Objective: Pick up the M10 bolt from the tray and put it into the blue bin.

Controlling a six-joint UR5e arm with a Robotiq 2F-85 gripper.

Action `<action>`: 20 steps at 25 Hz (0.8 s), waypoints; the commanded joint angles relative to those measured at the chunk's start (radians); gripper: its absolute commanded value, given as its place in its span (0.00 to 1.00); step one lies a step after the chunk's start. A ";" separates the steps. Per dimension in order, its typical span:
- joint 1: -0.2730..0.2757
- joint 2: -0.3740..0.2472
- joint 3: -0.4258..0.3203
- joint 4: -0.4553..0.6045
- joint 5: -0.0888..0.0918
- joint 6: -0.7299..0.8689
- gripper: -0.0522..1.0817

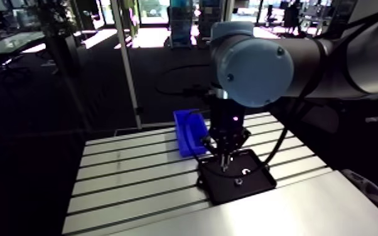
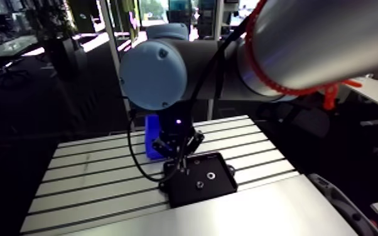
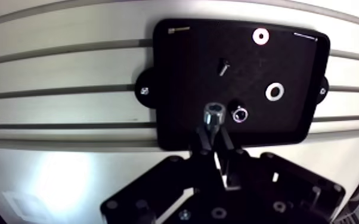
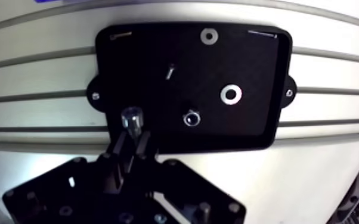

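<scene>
In the wrist view my gripper (image 3: pixel 213 136) is shut on the M10 bolt (image 3: pixel 213 114), a silver socket-head bolt that stands upright between the two fingertips. It hangs over the near edge of the black tray (image 3: pixel 185 71), which lies on the slotted table. In the arm view the gripper (image 1: pixel 224 164) comes down over the tray (image 1: pixel 254 185). The blue bin (image 1: pixel 188 130) stands just behind the tray, on its far left side.
In the tray lie two washers (image 3: pixel 261 36) (image 3: pixel 274 92), a nut (image 3: pixel 240 113) and a small screw (image 3: pixel 222 65). The slotted aluminium table (image 1: pixel 129 176) stretches to the left of tray and bin, and a smooth plate (image 1: pixel 279 216) borders its front.
</scene>
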 commanded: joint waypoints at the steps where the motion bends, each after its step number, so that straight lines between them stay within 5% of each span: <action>1: 0.005 -0.039 -0.082 0.153 -0.001 -0.115 0.96; 13: -0.002 -0.064 -0.306 0.344 -0.002 -0.628 0.96; 20: -0.012 -0.044 -0.353 0.329 -0.001 -0.982 0.96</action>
